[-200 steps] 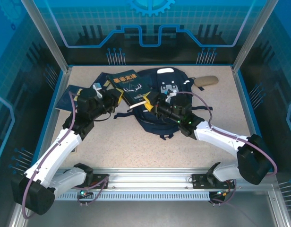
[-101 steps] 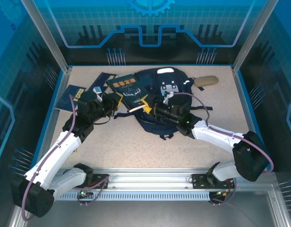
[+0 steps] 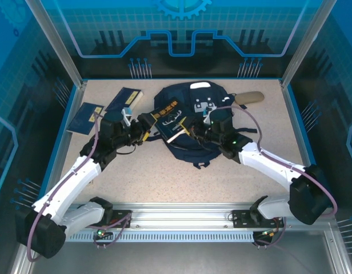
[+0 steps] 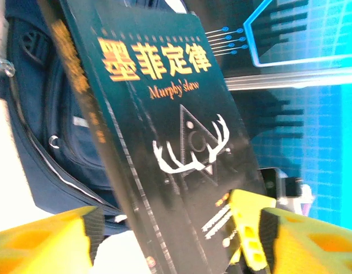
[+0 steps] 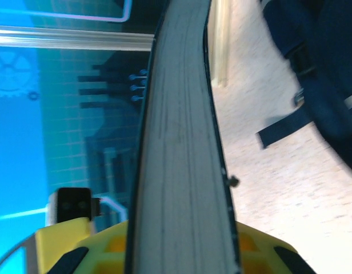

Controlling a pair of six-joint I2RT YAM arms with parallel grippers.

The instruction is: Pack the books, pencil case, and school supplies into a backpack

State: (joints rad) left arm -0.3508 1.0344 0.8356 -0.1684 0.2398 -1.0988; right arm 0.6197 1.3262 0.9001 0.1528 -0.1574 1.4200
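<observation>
The black book (image 3: 167,119) with gold-orange print stands tilted on edge over the open navy backpack (image 3: 206,101). My right gripper (image 3: 191,132) is shut on its page edge (image 5: 179,142), with a yellow finger tight on each side. My left gripper (image 3: 144,127) is open at the book's spine side; its fingers (image 4: 50,242) stand wide apart, and the cover (image 4: 176,131) passes between them with a gap on the left. Two navy books (image 3: 85,117) (image 3: 124,98) lie flat at the far left. The tan pencil case (image 3: 249,97) lies right of the backpack.
Dark backpack straps (image 3: 196,155) trail toward the near side of the speckled table (image 3: 164,182). A blue-rimmed frame and glass walls (image 3: 70,108) close in the table on three sides.
My left gripper has opened and let go of the black book. My right gripper has closed on it. The book has swung right and tipped up over the backpack.
</observation>
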